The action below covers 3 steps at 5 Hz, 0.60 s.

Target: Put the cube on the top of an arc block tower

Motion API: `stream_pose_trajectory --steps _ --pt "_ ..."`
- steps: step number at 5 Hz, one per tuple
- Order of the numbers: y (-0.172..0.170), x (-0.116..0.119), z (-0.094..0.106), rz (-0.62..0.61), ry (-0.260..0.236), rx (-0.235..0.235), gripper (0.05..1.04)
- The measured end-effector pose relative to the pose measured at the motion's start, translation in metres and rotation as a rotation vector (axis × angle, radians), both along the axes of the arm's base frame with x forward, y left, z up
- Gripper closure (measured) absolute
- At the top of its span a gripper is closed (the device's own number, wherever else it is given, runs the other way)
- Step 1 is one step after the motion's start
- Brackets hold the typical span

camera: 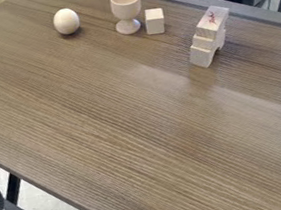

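Camera view: cannot tell the pose of the end effector, nor whether wide, narrow or holding something; cannot set places against it either. On one wood-grained table [113, 127], one arched block tower [209, 37], upright, with red marks on top; one stemmed cup [126, 7], upright; one egg [66, 21], near the cup; one cube [155, 22], between cup and tower, just beside the cup.

Soft, fairly bright light falls over the table [107, 133], with a hazy pale glare spreading across its middle and right side below the block tower [206, 43]. Shadows are faint and small, a darker smudge hugging the foot of the egg [66, 21], while the floor [48, 206] at lower left looks pale and bright.
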<state>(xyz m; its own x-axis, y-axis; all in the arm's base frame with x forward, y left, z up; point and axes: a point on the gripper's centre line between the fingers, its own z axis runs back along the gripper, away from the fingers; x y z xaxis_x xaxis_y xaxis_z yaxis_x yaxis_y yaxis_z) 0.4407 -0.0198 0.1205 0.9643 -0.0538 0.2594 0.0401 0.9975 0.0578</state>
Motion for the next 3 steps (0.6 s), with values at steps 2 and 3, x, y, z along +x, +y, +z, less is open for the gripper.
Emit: stream_pose_trajectory --steps 2,3 --pt "0.008 -0.008 -0.034 0.126 0.045 -0.023 0.083" --pt "0.007 -0.009 -0.035 0.119 0.043 -0.020 0.083"
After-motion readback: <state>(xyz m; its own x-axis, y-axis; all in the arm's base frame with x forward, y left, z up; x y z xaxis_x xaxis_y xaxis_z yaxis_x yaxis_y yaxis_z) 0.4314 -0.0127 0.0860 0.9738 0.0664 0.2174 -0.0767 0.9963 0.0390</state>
